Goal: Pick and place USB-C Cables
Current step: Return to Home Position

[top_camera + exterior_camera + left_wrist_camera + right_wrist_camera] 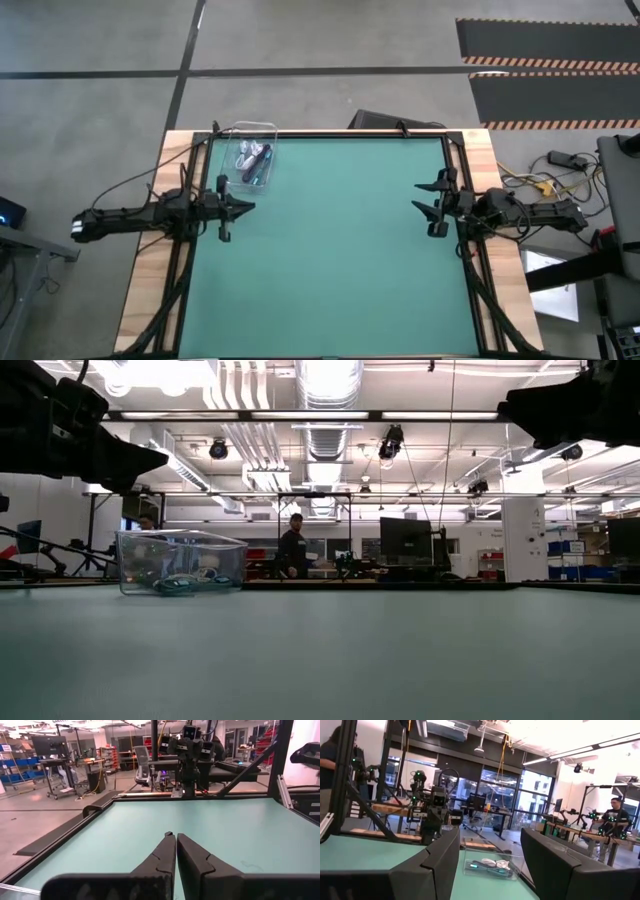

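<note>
Coiled USB-C cables, white, dark and teal, lie inside a clear plastic bin on the green table mat. Left gripper hovers near the bin, fingers pressed together, holding nothing. Right gripper hangs well apart from the bin, fingers partly open, empty.

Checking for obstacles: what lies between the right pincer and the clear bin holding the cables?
Only bare green mat between the right pincer and the bin, seen in the high view.

1 clear bin w/ cable bundles: 1 dark, 1 teal, whites – no. unclear. 2 grippers: left gripper, right gripper. 2 people in low view bkgd.
</note>
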### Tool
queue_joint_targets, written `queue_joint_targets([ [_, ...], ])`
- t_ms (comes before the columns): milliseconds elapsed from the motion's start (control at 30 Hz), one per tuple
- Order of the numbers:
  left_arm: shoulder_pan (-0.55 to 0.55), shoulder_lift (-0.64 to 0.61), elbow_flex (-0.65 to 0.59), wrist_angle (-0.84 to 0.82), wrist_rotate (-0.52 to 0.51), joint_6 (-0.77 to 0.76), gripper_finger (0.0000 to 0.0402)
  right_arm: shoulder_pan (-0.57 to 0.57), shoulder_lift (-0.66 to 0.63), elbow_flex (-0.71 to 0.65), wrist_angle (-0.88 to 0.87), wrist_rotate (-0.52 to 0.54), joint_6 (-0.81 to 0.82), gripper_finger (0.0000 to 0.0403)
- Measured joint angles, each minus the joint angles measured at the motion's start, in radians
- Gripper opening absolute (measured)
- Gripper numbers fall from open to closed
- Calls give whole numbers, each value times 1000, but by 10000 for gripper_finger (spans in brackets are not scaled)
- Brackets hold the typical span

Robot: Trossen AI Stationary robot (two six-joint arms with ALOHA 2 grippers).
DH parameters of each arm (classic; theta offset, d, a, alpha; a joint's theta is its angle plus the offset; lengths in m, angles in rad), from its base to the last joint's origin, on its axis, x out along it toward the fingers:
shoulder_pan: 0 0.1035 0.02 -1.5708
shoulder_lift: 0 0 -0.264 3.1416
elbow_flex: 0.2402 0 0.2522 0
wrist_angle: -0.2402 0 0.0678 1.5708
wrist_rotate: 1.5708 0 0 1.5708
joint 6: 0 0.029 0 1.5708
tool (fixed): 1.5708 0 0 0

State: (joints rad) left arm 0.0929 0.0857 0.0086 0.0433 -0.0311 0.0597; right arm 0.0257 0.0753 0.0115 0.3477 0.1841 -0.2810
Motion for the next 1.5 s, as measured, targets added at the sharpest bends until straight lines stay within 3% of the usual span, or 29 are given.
queue_joint_targets([
  [1500,0,70,-1,1,0,0,0,0,0,-1,1,1,0,203],
])
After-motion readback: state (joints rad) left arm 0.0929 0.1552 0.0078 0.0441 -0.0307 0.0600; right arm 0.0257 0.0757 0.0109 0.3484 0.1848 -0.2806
